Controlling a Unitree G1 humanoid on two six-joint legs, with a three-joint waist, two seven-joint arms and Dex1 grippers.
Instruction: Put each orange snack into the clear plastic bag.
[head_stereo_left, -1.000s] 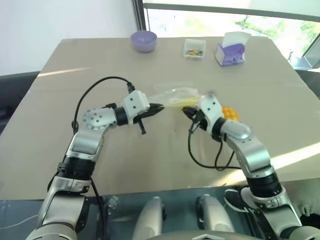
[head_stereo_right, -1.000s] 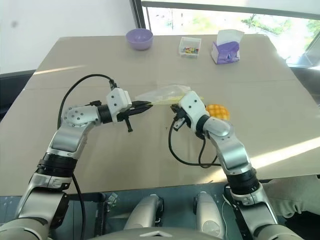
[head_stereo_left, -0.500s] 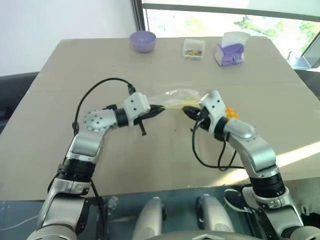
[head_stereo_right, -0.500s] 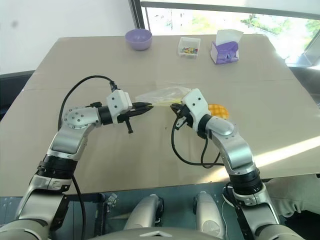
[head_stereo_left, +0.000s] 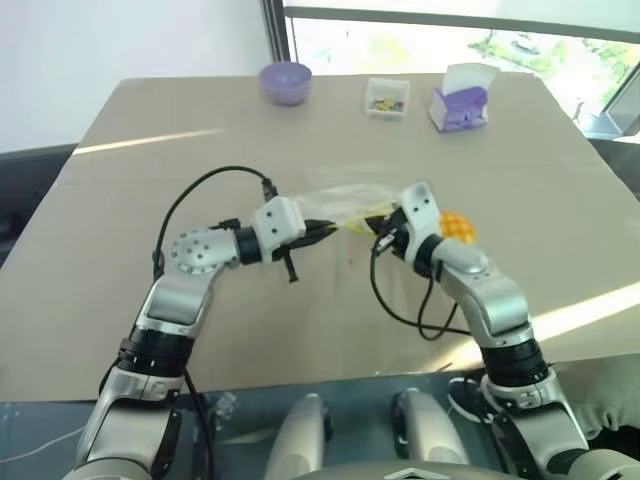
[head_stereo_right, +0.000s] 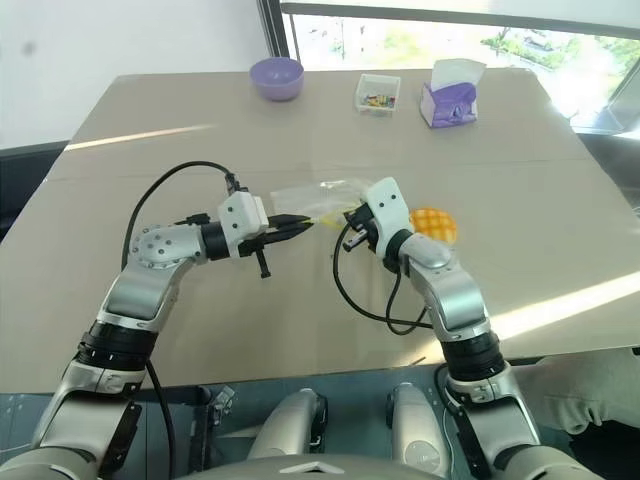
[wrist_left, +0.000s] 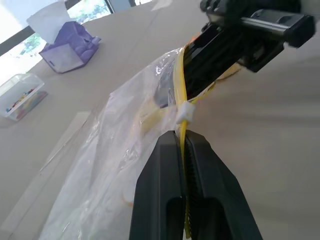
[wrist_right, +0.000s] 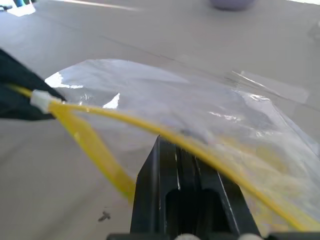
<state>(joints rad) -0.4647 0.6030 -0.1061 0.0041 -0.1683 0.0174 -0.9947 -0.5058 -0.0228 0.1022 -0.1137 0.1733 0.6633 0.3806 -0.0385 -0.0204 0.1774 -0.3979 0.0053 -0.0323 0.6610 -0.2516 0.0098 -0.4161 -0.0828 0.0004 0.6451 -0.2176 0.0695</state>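
Bag pinched, snack waiting on the right

My left (head_stereo_left: 322, 229) tool grips the clear plastic bag (head_stereo_left: 345, 197) by its yellow strip, my right is poked into its mouth; the orange snack (head_stereo_left: 455, 225) sits just right of the right tool, nearer that arm.

no readable text anywhere tbh. purple tissue box (head_stereo_left: 460, 108) far right on table: no legible print or brand. small clear box (head_stereo_left: 388, 97) next to it, coloured bits inside, no label readable. purple bowl (head_stereo_left: 286, 80) far left: plain. clear plastic bag (head_stereo_left: 345, 195) mid table: yellow strip, no lettering visible. no numbers, no signs.
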